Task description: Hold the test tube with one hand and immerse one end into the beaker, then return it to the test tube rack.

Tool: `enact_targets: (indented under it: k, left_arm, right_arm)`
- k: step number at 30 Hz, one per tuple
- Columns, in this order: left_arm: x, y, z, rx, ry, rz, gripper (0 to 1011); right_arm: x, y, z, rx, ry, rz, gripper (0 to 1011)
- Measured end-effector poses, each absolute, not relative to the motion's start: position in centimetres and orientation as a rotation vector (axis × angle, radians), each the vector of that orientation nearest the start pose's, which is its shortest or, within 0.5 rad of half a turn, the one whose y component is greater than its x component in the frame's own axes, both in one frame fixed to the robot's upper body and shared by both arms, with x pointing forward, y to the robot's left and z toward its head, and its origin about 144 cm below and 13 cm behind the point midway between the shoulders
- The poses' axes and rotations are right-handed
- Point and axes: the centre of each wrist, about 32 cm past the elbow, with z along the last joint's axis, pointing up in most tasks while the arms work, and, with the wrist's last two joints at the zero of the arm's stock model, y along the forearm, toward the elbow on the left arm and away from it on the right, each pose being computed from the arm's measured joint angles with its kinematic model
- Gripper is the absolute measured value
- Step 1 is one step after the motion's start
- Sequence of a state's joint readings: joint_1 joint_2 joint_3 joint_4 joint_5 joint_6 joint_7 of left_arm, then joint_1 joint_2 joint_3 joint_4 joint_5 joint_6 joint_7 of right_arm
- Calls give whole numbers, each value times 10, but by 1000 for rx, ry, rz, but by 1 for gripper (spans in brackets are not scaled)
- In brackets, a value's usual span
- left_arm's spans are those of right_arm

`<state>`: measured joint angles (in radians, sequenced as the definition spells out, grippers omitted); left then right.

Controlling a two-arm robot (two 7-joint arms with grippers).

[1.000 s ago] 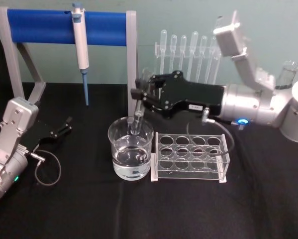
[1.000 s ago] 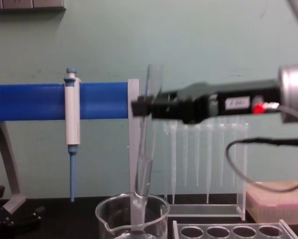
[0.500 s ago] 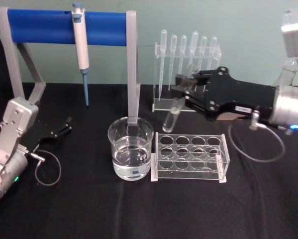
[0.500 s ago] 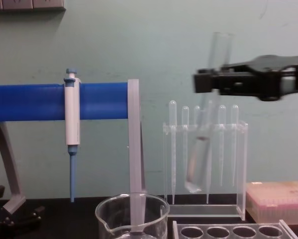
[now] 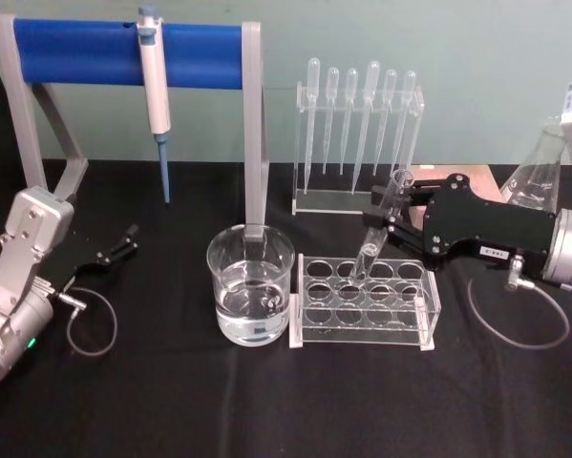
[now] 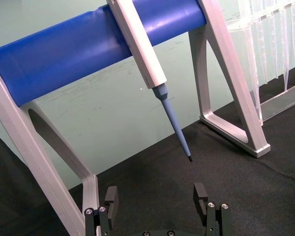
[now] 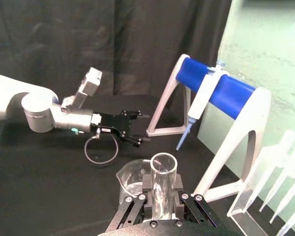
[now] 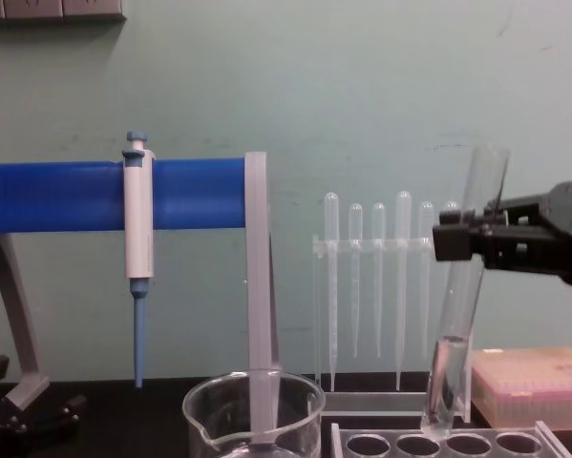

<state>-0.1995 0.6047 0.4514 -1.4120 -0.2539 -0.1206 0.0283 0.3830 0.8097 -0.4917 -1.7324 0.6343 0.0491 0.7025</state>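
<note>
Head view: the right black two-fingered gripper [image 5: 389,222], jaws closed on the long clear glass test tube [image 5: 376,236], holds it tilted over the clear plastic rack with round holes [image 5: 362,303], beside the wide clear glass beaker [image 5: 251,283]. Risk: the tilt could catch a hole's edge. The left gripper [image 5: 123,240] is parked open on the surface. The gripper's white label is unreadable.

Chest view: the tube's rounded end hangs just above the rack.

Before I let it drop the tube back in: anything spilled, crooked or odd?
No spill visible. The test tube leans in the right pincer, its closed end just above the rack, not yet seated. Water sits level in the beaker.
</note>
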Motion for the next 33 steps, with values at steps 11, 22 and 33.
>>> enact_targets:
  k: [11, 22, 33]
  left_arm:
    - [489, 310, 1140, 304, -285, 1248, 1000]
    - [489, 310, 1140, 304, -285, 1248, 1000]
    - [489, 310, 1140, 304, -285, 1248, 1000]
  right_arm:
    - [511, -298, 1268, -181, -173, -450, 226]
    - [515, -290, 1252, -210, -160, -456, 226]
    - [522, -287, 1231, -230, -137, -473, 225]
